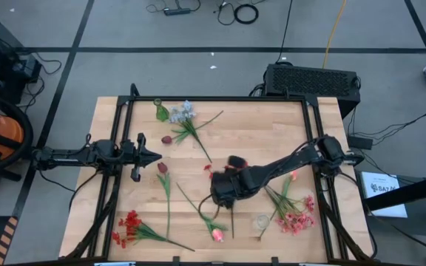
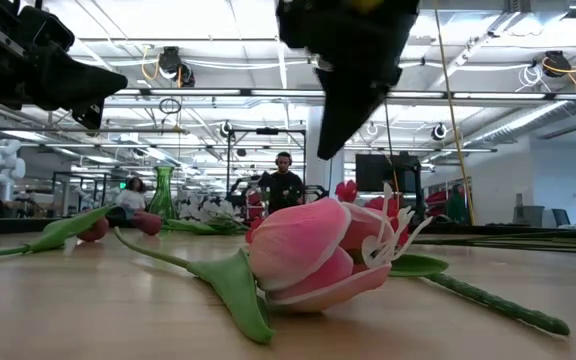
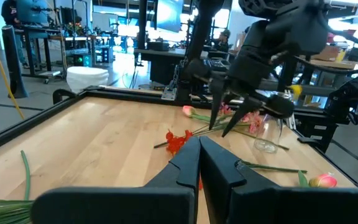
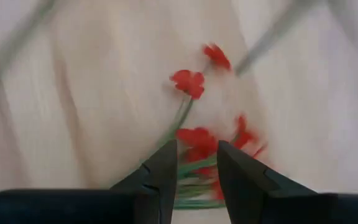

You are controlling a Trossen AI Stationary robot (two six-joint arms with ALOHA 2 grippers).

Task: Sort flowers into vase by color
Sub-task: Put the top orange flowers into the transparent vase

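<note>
Bright, even ceiling light; soft shadows. The right wrist view is motion-blurred; the low view's near tulip (image 2: 313, 262) is sharp, the room hazy.

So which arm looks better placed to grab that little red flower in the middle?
The right one. The right gripper hangs open just above the small red sprig, while the left gripper waits shut farther off.
</note>
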